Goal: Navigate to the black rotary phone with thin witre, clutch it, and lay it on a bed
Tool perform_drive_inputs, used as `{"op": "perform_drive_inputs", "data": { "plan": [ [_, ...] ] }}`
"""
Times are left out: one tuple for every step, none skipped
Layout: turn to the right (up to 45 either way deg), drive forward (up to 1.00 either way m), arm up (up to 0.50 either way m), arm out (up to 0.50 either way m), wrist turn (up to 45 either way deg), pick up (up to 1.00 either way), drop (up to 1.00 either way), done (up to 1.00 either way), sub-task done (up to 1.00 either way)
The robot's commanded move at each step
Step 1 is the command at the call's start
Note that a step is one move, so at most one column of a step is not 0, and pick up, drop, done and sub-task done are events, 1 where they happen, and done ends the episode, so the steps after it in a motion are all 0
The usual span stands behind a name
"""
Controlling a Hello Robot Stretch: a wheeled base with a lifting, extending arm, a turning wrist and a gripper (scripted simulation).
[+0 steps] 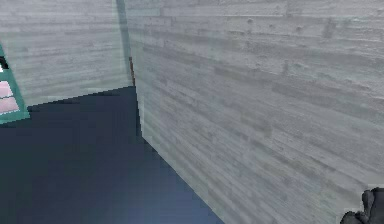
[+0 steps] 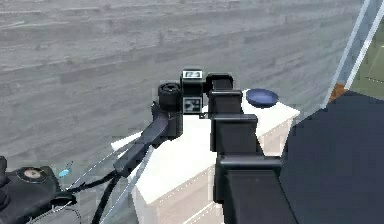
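- The gripper (image 2: pixel 141 150) reaches down and to the left from the arm (image 2: pixel 238 150), over the corner of a white top (image 2: pixel 180 180). How the jaws stand cannot be told.
- With that top right behind the fingers, I cannot tell whether anything is held.
- A black lump (image 2: pixel 25 188) with round parts sits in the arm side view's bottom left corner. Thin pale lines (image 2: pixel 95 172) run from it toward the gripper. It may be the rotary phone, but its shape does not settle that. A dark lump (image 1: pixel 367 208) also shows at the forward view's bottom right.
- A dark blue bowl (image 2: pixel 263 97) rests on the white top's far end, beyond the arm.
- A grey plank wall (image 2: pixel 90 60) stands close behind the top.
- Ahead, a plank wall corner (image 1: pixel 250 100) juts over the dark blue floor (image 1: pixel 70 160), with a teal strip (image 1: pixel 122 40) beside it.
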Motion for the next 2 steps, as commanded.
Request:
{"op": "perform_drive_inputs", "data": {
  "plan": [
    [0.0, 0.0, 0.0, -0.2, 0.0, 0.0, 0.0, 0.0, 0.0],
    [-45.0, 0.0, 0.0, 0.0, 0.0, 0.0, 0.0, 0.0, 0.0]
  ]
}}
